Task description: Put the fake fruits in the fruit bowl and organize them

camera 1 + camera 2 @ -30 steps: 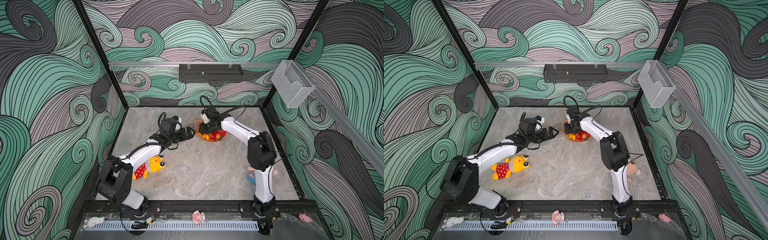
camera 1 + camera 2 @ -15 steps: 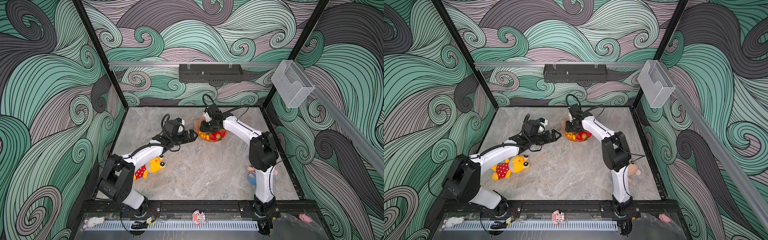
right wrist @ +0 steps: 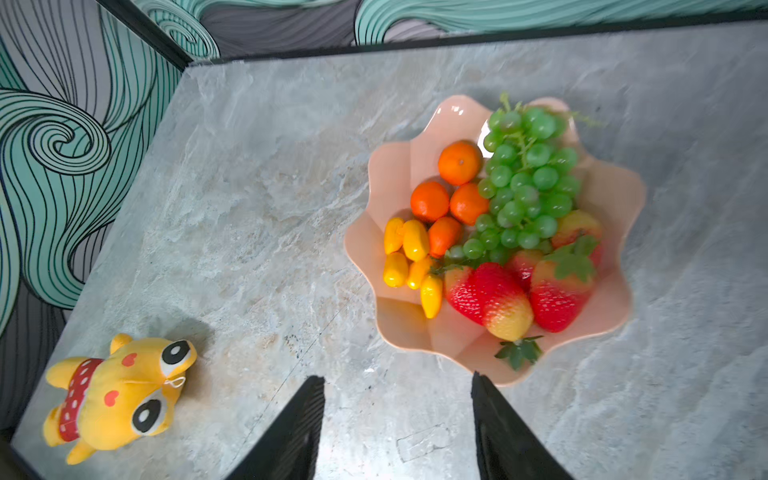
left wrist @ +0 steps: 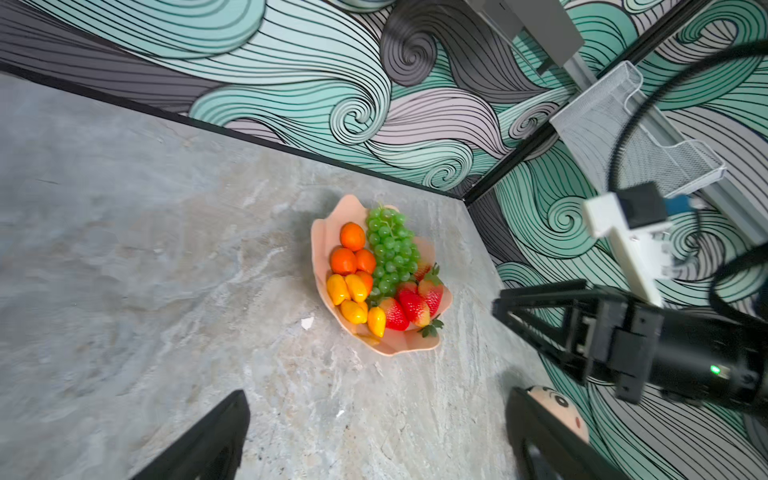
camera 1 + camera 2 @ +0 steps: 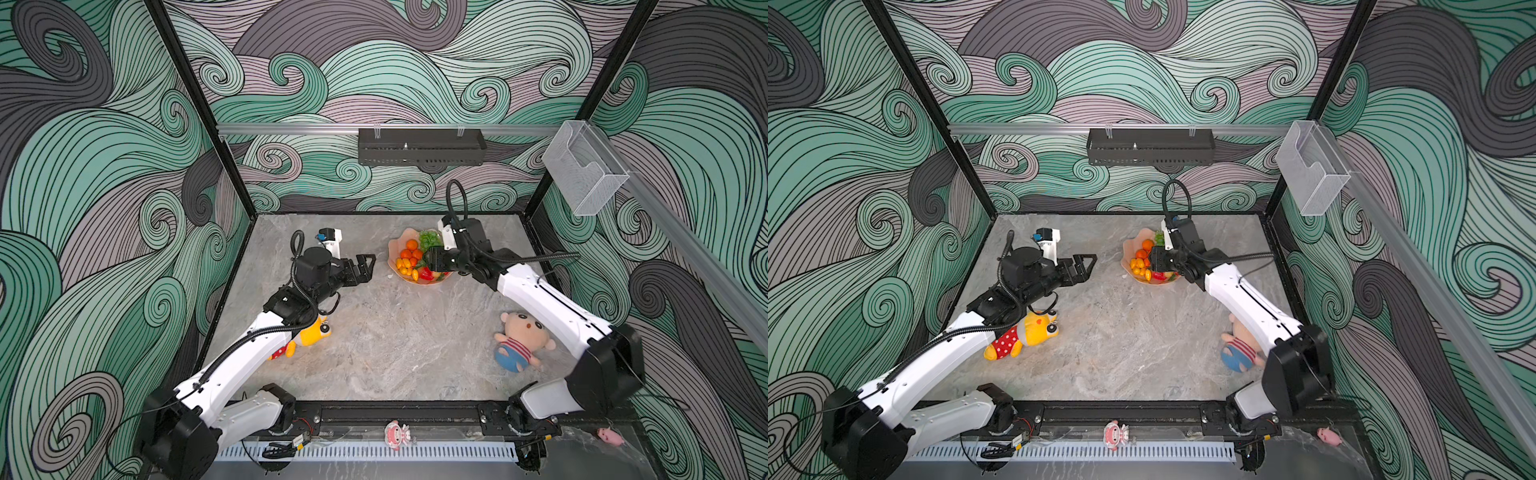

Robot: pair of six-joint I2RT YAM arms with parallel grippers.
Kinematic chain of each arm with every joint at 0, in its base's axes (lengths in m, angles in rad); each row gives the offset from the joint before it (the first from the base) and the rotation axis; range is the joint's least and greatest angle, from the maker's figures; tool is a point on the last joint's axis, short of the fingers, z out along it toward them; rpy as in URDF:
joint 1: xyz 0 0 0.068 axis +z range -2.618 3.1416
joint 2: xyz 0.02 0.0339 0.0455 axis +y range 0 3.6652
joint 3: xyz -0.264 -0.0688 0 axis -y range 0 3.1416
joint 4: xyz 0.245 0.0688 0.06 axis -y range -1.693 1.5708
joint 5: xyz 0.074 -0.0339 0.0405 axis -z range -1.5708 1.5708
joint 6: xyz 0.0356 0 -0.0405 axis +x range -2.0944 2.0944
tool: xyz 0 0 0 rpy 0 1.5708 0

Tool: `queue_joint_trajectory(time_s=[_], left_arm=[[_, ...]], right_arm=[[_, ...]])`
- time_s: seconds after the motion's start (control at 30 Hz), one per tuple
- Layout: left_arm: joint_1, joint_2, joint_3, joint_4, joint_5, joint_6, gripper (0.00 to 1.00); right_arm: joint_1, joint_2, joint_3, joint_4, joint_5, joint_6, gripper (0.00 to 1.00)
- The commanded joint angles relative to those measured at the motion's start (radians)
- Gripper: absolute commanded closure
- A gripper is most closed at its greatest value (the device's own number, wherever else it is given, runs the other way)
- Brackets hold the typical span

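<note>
Fruits of glossy plastic point(image 5: 409, 254) are lying heaped in a shallow peach-pink plastic bowl with a wavy, shell-like rim point(image 5: 392, 257). In both top views the bowl is sitting near the far edge of the grey marble-look surface point(image 5: 395, 340), right of its middle. The black right gripper point(image 5: 430, 261) is hanging over the bowl's right side; its jaws are not reading clearly from up here. The black left gripper point(image 5: 365, 268) is hovering left of the bowl, apart from it, jaws spread and empty. A yellow plush toy in red dotted shorts point(image 5: 309, 336) is lying near the left edge, partly under the left arm. A plush doll in a striped shirt point(image 5: 519, 338) is lying near the right edge beside the right arm.

Through the left wrist camera the bowl point(image 4: 322, 245) is showing its load. A green grape bunch point(image 4: 392, 249) is running along the middle, with round orange tangerines point(image 4: 353, 249) and small oval yellow kumquats point(image 4: 351, 295) packed along one side. Red strawberries with green tops point(image 4: 411, 305) are lying at one end. The left gripper's fingers point(image 4: 208, 444) are standing wide apart over bare surface. The right gripper point(image 4: 505, 307) is hanging beside the bowl, clear of the fruits.

Through the right wrist camera the right gripper's fingers point(image 3: 291, 432) are standing apart with nothing between them, one tip overlapping the bowl's rim point(image 3: 376, 174). The yellow plush toy point(image 3: 120, 395) is lying well apart from the bowl.
</note>
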Motion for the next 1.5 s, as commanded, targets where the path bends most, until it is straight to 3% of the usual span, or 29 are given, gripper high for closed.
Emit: queue_joint_trajectory(time_s=[0.0,0.17,0.27,0.4,0.6,1.03,1.27,1.47], left_arm=[[-0.001,-0.085,-0.067,-0.045,-0.181,0.055,0.01],[0.003,-0.219,-0.228,0.094,-0.327,0.224,0.01],[0.014,-0.259,-0.298,0.170,-0.435,0.344,0.01],[0.091,-0.251,-0.314,0.173,-0.479,0.412,0.01],[0.240,-0.224,-0.357,0.184,-0.479,0.441,0.01],[0.458,0.019,-0.396,0.317,-0.321,0.425,0.01],[0.508,0.152,-0.430,0.480,-0.261,0.423,0.02],[0.512,0.260,-0.421,0.618,-0.188,0.480,0.01]], right_arm=[[-0.011,-0.093,-0.111,0.115,0.143,-0.012,0.32],[-0.024,-0.169,-0.175,0.062,0.382,0.011,0.01],[-0.033,-0.171,-0.205,0.065,0.476,-0.042,0.01],[-0.063,-0.197,-0.284,0.153,0.573,-0.098,0.01],[-0.143,-0.273,-0.495,0.450,0.561,-0.197,0.01],[-0.343,-0.177,-0.673,0.748,0.359,-0.310,0.01],[-0.425,-0.082,-0.694,0.892,0.219,-0.284,0.01],[-0.447,0.009,-0.709,0.991,0.210,-0.293,0.01]])
